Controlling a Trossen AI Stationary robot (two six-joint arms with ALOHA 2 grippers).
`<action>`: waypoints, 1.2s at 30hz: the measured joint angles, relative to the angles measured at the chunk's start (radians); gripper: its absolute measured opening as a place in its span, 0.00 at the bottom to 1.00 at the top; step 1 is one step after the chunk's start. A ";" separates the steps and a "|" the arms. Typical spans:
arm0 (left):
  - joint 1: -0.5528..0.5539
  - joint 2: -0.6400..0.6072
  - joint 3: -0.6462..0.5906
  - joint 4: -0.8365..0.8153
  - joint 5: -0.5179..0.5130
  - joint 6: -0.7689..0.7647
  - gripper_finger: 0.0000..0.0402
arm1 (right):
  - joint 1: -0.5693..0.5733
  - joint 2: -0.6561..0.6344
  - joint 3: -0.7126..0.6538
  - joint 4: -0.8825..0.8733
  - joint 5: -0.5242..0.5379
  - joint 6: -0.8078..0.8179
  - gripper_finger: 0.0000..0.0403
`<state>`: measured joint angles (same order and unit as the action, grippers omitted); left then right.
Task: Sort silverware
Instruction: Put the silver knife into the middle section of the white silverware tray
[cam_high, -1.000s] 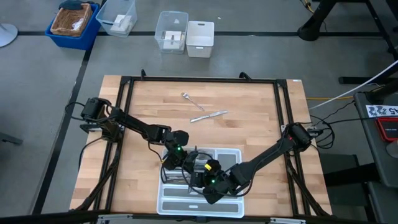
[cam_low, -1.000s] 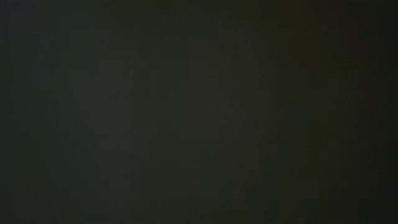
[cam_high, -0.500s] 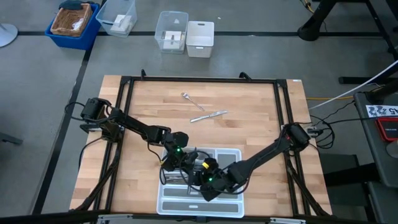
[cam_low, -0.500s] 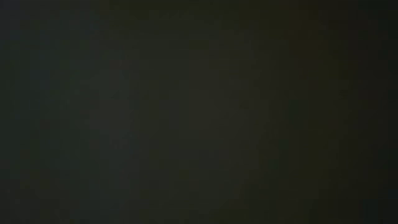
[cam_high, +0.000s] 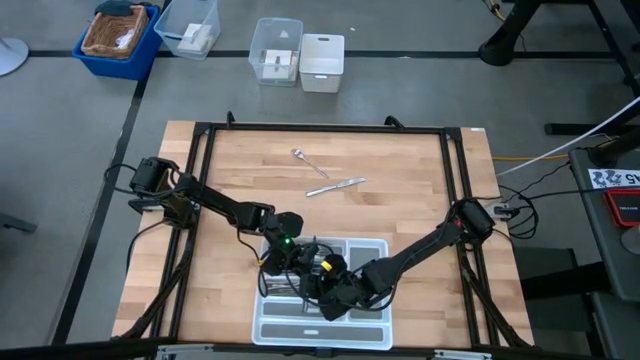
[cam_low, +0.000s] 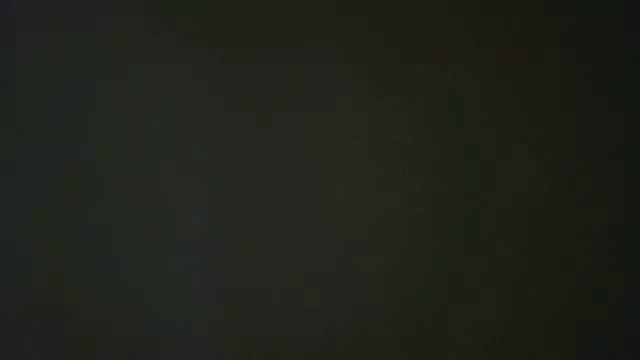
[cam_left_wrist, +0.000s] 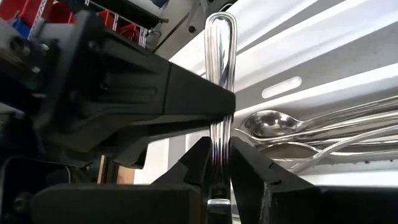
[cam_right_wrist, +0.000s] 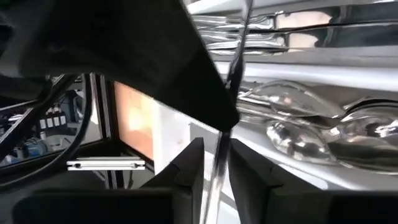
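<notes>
Left wrist view: the left gripper (cam_left_wrist: 216, 163) pinches an upright silver utensil handle (cam_left_wrist: 220, 74), and the right gripper (cam_right_wrist: 216, 163) is closing on the same slim piece. Both meet over the white tray (cam_high: 372, 329) at the desk's (cam_high: 400, 170) near edge, spoons (cam_left_wrist: 273, 123) piled inside. A spoon (cam_high: 308, 162) and knife (cam_high: 336, 186) lie far off.

Beyond the white compartmented plastic tray (cam_high: 372, 330), two slim silver metal utensils lie on the wooden counter (cam_high: 400, 190): one spoon (cam_high: 308, 162) and one knife (cam_high: 335, 186). Two black arms reach over the tray.
</notes>
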<state>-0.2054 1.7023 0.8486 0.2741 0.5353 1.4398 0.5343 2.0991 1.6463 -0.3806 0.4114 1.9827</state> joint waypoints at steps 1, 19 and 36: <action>0.000 0.000 0.000 0.000 0.000 0.000 0.11 | 0.001 0.000 0.000 0.005 -0.002 0.000 0.17; -0.002 0.000 0.000 -0.003 -0.063 -0.093 0.11 | 0.002 0.000 -0.001 -0.006 0.009 0.001 0.03; 0.006 -0.187 0.003 -0.213 -0.137 -0.153 0.11 | -0.003 0.000 0.000 -0.033 0.025 0.033 0.03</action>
<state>-0.1993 1.5149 0.8514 0.0606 0.3981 1.2869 0.5318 2.0991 1.6459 -0.4140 0.4359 2.0157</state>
